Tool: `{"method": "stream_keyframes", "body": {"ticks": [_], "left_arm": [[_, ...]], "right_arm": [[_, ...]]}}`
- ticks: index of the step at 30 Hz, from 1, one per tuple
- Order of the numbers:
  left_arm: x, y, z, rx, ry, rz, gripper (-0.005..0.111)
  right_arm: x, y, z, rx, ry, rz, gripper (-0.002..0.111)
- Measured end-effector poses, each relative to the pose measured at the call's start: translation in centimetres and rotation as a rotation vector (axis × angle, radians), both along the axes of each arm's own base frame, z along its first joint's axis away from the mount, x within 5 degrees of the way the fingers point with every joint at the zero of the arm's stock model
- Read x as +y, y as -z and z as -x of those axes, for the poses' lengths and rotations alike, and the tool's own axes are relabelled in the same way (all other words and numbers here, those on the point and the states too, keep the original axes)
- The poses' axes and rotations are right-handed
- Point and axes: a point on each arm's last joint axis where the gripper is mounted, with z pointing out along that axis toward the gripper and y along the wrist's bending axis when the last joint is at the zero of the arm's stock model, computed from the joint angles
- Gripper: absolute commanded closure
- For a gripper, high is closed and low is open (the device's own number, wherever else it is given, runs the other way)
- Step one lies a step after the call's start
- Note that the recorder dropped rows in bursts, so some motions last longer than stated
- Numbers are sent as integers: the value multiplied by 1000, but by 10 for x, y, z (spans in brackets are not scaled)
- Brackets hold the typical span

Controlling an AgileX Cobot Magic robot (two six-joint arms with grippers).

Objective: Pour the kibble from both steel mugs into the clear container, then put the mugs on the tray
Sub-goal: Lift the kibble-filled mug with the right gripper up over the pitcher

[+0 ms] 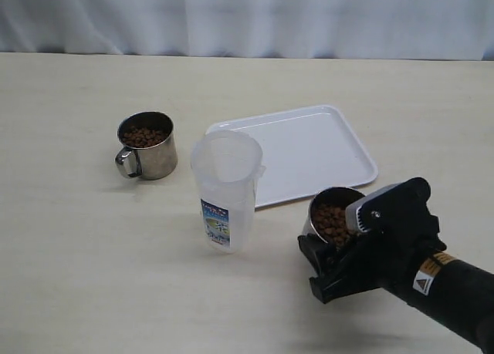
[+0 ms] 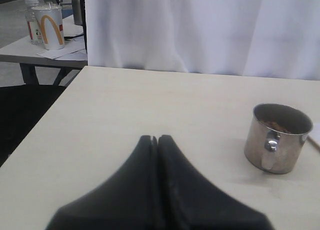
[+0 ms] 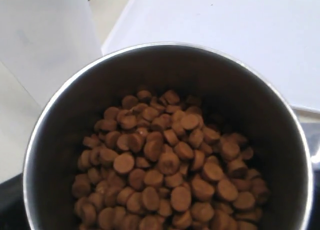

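One steel mug full of kibble stands at the left of the table, handle toward the front; the left wrist view shows this mug too. My left gripper hovers shut and empty over bare table, off to that mug's side. A second steel mug, tilted and holding kibble, sits in my right gripper, which is shut around its body by the tray's front edge. The clear container stands upright between the two mugs. Behind it lies the white tray.
A white curtain hangs behind the table's far edge. In the left wrist view the table's side edge drops to a dark floor, and a second table beyond holds a paper cup and a bottle.
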Motion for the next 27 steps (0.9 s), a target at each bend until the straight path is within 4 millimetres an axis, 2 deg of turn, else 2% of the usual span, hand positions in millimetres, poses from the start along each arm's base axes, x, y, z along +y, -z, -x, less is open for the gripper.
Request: {"method": "stream_keyframes", "body": {"ticks": [4, 6, 11, 16, 27], "left_arm": [[0, 0, 0, 0, 0, 0, 107], [0, 0, 0, 0, 0, -2, 107], [0, 0, 0, 0, 0, -2, 107], [0, 0, 0, 0, 0, -2, 107], [0, 0, 0, 0, 0, -2, 107]], "right_arm": [[2, -22, -5, -19, 2, 25, 104], [8, -45, -11, -53, -24, 34, 104], [14, -82, -22, -134, -44, 91, 104], [12, -91, -30, -138, -12, 196, 104], [11, -90, -30, -125, -8, 210, 104]]}}
